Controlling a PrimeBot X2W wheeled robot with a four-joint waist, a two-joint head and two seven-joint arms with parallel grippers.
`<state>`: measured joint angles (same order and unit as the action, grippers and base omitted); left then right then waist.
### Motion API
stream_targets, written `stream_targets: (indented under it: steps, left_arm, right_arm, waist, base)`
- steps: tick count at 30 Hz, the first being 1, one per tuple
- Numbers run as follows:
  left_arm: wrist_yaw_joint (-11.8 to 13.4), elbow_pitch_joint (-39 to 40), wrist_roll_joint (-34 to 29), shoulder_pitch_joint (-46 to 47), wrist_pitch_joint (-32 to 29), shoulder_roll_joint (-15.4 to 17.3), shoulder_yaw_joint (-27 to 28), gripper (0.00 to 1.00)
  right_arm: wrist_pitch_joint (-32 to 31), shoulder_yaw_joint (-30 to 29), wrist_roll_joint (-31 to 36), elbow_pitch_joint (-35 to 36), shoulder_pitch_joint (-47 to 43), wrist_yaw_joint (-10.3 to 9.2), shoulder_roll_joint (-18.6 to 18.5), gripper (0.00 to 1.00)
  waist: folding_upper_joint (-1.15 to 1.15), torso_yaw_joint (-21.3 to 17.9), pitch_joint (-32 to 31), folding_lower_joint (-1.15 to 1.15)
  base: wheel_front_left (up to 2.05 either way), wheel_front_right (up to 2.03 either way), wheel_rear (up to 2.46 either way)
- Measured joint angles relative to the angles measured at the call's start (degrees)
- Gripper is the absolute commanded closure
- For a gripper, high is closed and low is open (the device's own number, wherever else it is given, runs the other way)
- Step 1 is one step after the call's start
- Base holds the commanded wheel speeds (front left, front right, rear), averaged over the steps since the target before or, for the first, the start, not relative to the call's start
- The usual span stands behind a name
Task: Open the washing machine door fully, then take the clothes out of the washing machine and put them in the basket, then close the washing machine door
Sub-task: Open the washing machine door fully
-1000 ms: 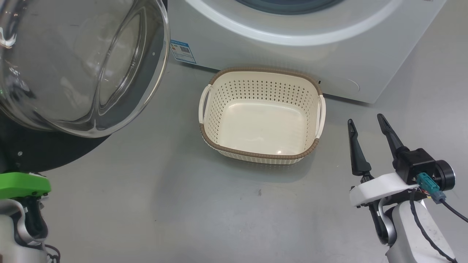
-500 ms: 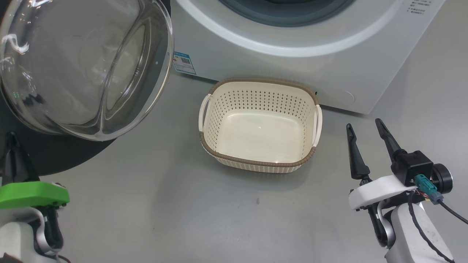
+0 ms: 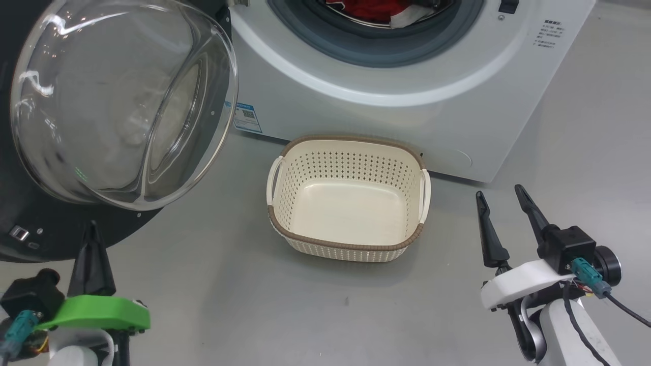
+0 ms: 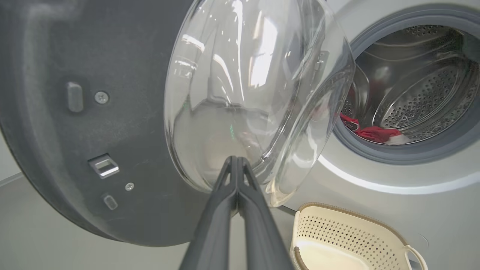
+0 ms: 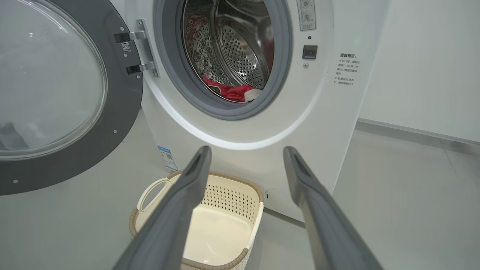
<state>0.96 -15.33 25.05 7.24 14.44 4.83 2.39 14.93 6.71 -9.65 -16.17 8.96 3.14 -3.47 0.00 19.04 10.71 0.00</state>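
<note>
Left gripper (image 3: 92,239) clenched empty, lower left | right gripper (image 3: 498,195) spread for reaching, lower right | washing machine door (image 3: 122,101) wide, upper left | clothes (image 3: 374,9) inside washing machine (image 3: 386,117), top centre | basket (image 3: 346,246) below to catch them.

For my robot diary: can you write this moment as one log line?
door open | clothes in washer | basket empty | left pincer shut | right pincer open
</note>
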Motion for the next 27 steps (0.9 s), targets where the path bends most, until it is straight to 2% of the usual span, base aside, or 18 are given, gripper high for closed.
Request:
stream_targets:
  steps: [13,14,15,17,18,27]
  left_arm:
    - [-1.6,3.3,-2.1,-5.4,-0.1,0.0,-3.8,1.00]
    - [-1.8,3.4,-2.3,-5.6,-0.3,0.1,-4.1,0.88]
    - [-1.8,3.4,-2.3,-5.6,-0.3,0.1,-4.1,0.69]
    - [-1.9,3.7,-2.4,-6.0,-0.9,0.2,-4.5,0.04]
    - [-2.0,3.8,-2.5,-6.2,-1.4,0.2,-4.7,0.00]
    - [-2.9,5.7,-2.5,-7.6,-2.9,0.2,-6.2,0.00]
  right_arm:
    - [0.0,1.4,-1.3,0.0,-2.5,-0.01,0.5,0.00]
    - [0.0,1.4,-1.4,0.0,-2.5,-0.01,0.5,0.00]
    - [0.0,1.4,-1.4,0.0,-2.5,-0.01,0.5,0.00]
    - [0.0,1.7,-1.4,0.0,-2.6,0.00,0.5,0.00]
    - [0.0,1.9,-1.5,0.0,-2.7,0.00,0.6,0.00]
    - [0.0,3.2,-2.2,0.3,-3.8,0.00,0.7,0.00]
  waist:
    - [0.00,-4.9,-3.2,0.00]
    - [0.00,-5.4,-3.4,0.00]
    - [0.00,-5.4,-3.4,0.00]
    - [0.00,-6.5,-3.8,0.00]
    - [0.00,-7.0,-3.9,0.00]
    - [0.00,-12.0,-5.4,0.00]
  base:
    - [0.00,0.00,0.00]
    - [0.00,0.00,0.00]
    - [0.00,0.00,0.00]
    - [0.00,0.00,0.00]
    - [0.00,0.00,0.00]
    - [0.00,0.00,0.00]
